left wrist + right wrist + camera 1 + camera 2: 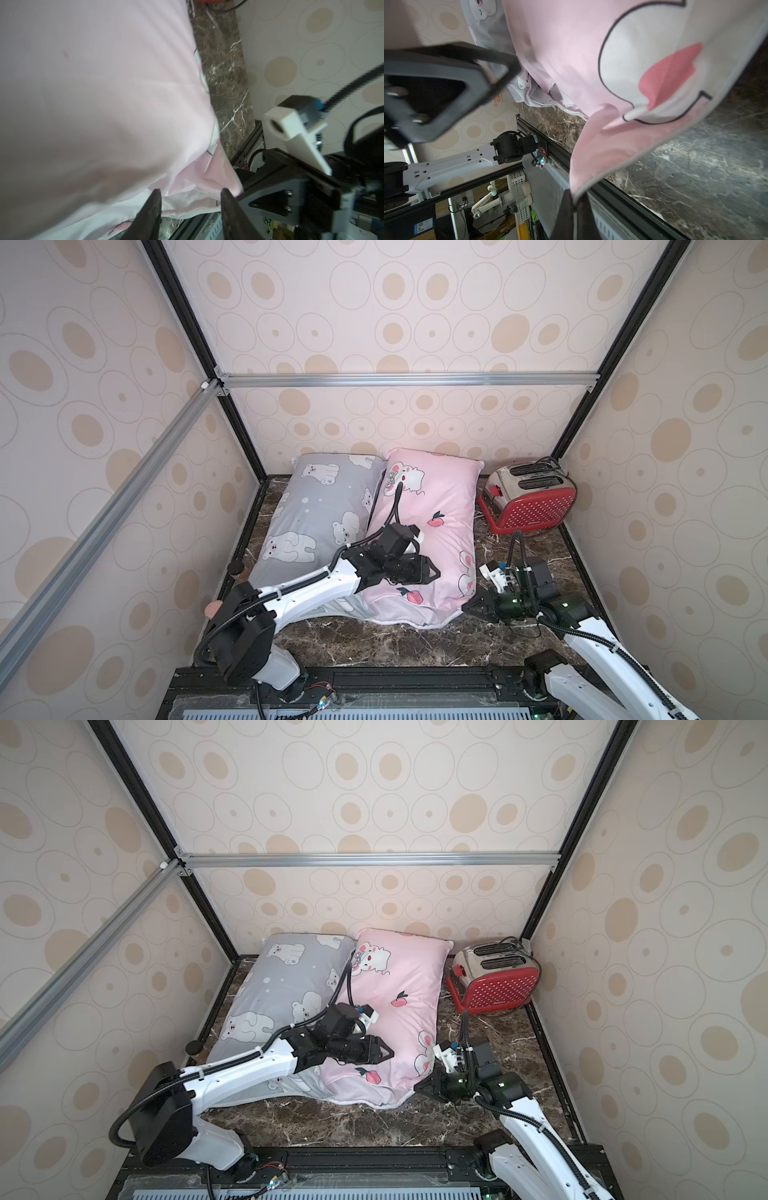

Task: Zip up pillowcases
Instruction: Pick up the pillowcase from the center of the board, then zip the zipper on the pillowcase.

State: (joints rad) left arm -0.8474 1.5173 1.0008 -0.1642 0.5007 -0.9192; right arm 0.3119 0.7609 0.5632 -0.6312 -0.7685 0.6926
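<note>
The right gripper (574, 204) is clenched on the near corner of the pink pillowcase (560, 52), which lies on the marble table (374, 647) touching the grey pillowcase (316, 506). The left gripper (190, 197) hangs with jaws parted and empty over the loose hem. No zipper pull is visible. I judge that the left should find it first, with the corner held taut.

Both top views look steeply down from high above the front, onto the pink pillowcase (449, 497) mid-scene, nearly alike. Each wrist camera looks from very close at its front right corner, from opposite sides.
</note>
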